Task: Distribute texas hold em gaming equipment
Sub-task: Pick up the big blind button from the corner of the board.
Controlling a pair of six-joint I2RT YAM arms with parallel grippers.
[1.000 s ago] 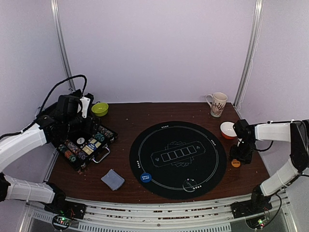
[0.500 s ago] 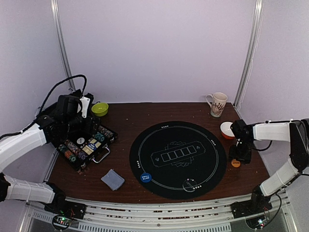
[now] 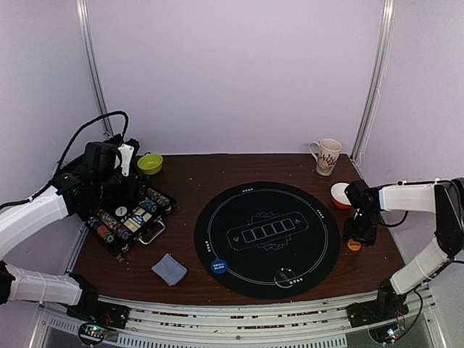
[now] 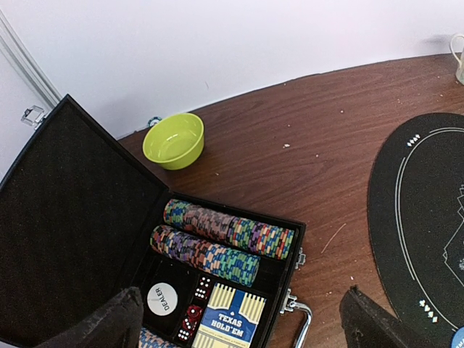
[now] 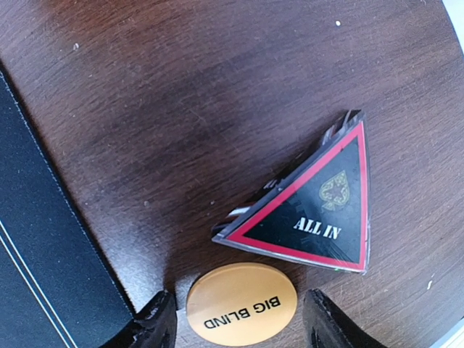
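The right gripper (image 5: 239, 310) stands low over the tabletop (image 5: 181, 109), at the right edge of the top view. Its fingers (image 5: 156, 322) are released. They stand one on each side of the orange disc (image 5: 241, 301) marked BIG BLIND, with a thin gap on both sides. Just above this disc in the wrist frame lies a black triangle (image 5: 312, 206) marked ALL IN.

The left gripper (image 4: 243, 308) hangs over the open case (image 4: 72, 217) at the left of the top view, with its fingers (image 4: 109, 326) wide apart and empty. In the case are rows of chips (image 4: 217, 239), a card box (image 4: 228, 322) and a white dealer disc (image 4: 162, 298).

A blue disc (image 3: 218, 266) and a clear disc (image 3: 286, 276) lie at the lower rim of the black mat (image 3: 312, 239). A small grey cloth lies on the tabletop at the mat's lower left.
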